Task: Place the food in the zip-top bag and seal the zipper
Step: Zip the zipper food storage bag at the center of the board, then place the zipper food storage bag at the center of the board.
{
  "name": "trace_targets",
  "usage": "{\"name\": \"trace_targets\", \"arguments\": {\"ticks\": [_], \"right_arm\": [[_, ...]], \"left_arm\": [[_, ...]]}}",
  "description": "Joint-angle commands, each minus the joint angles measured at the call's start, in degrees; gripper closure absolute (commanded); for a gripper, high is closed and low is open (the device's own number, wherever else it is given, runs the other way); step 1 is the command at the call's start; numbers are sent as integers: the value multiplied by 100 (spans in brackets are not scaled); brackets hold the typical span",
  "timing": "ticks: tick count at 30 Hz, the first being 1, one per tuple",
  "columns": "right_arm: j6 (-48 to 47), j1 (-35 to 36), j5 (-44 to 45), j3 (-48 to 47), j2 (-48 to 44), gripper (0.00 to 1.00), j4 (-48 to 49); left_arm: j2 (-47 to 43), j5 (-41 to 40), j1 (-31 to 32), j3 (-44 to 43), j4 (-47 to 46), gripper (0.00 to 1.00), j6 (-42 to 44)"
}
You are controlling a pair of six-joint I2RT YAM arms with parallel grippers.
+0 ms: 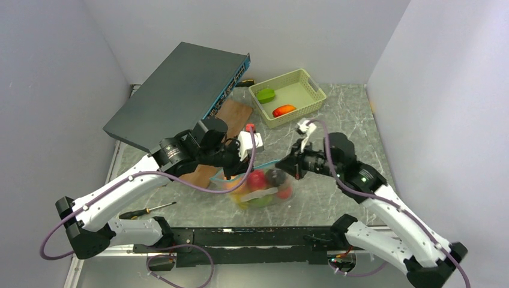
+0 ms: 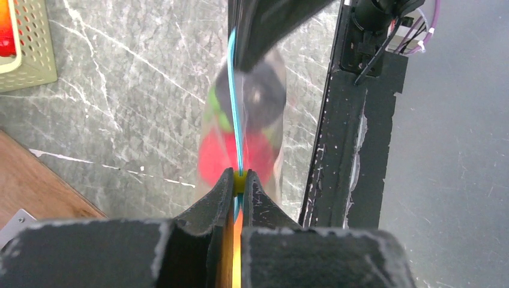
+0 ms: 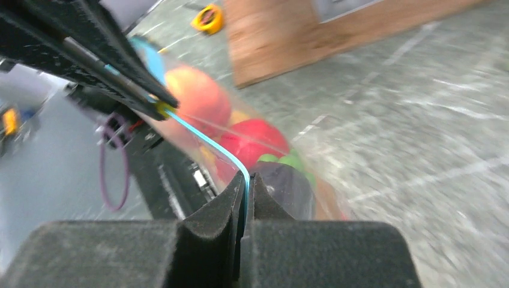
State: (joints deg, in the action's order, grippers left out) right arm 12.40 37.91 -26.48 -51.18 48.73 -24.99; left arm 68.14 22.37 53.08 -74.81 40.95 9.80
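The clear zip-top bag hangs between my two grippers just above the table, with red, dark purple, green and orange food inside. My left gripper is shut on the teal zipper at a small yellow piece partway along it. My right gripper is shut on the zipper further along, and the strip runs taut from it to the left fingers. In the top view the left gripper holds the bag near its middle and the right gripper its right end. One green food and one orange food lie in the basket.
The pale green lattice basket stands at the back right. A dark grey flat box leans at the back left over a wooden board. A screwdriver lies at the front left. A black rail runs along the near edge.
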Motion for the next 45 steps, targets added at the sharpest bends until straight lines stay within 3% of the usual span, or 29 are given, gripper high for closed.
{"name": "trace_targets", "arguments": {"ticks": [1, 8, 20, 23, 27, 29, 30, 31, 39, 45], "right_arm": [[461, -116, 3254, 43, -1049, 100, -475], [852, -118, 4660, 383, -1817, 100, -577], [719, -121, 4337, 471, -1852, 100, -471], [615, -119, 3903, 510, -1713, 100, -329], [721, -118, 3523, 493, -1306, 100, -205], [789, -122, 3571, 511, -1139, 100, -117], [827, -118, 3665, 508, -1050, 100, -92], [854, -118, 3772, 496, -932, 100, -75], [1556, -522, 5318, 42, 393, 100, -820], [2050, -1894, 4529, 697, 516, 100, -501]], "left_arm": [[-407, -164, -4, 44, 307, 100, -40], [-591, -363, -25, 319, 384, 100, -55], [-679, -479, -34, 479, 501, 98, -151], [-692, -418, -30, 452, 431, 81, -244], [-776, -371, -35, 410, 100, 52, -540], [-829, -488, -30, 382, -25, 32, -658], [-855, -563, -32, 350, -65, 17, -690], [-889, -657, -34, 340, -95, 13, -711], [-1233, -1170, -34, 187, -221, 5, -938], [-1579, -1039, -34, 147, -383, 6, -1377]]}}
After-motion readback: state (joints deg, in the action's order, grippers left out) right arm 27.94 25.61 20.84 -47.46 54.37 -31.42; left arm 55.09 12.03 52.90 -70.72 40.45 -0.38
